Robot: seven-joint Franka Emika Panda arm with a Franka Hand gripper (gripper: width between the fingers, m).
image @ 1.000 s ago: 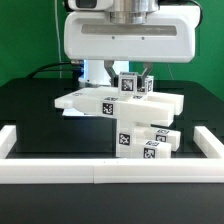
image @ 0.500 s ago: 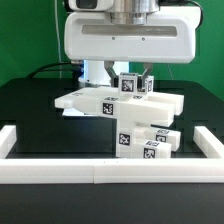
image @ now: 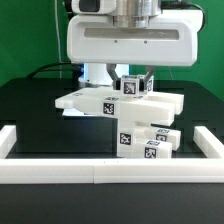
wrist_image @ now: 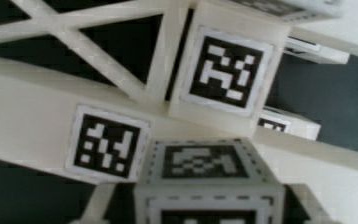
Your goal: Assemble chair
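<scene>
My gripper point(image: 133, 88) is shut on a small white tagged cube point(image: 130, 86), holding it just above the chair's flat white slab point(image: 100, 102). The slab lies across an upright tagged leg block point(image: 124, 138) in the middle of the black table. More tagged chair pieces point(image: 157, 146) are stacked beside that block on the exterior view's right. In the wrist view the cube point(wrist_image: 201, 162) fills the space between my fingers point(wrist_image: 108, 206), with the slab point(wrist_image: 51, 85) and a tagged block point(wrist_image: 226, 68) close beyond it.
Long white border rails run along the front point(image: 100, 173) and both sides point(image: 212, 140) of the black table. The arm's wide white housing point(image: 128, 42) hangs directly over the parts and hides the area behind them.
The arm and the held cube have shifted very slightly toward the exterior view's right. The grip is unchanged and the other pieces have shifted very slightly the same way.
</scene>
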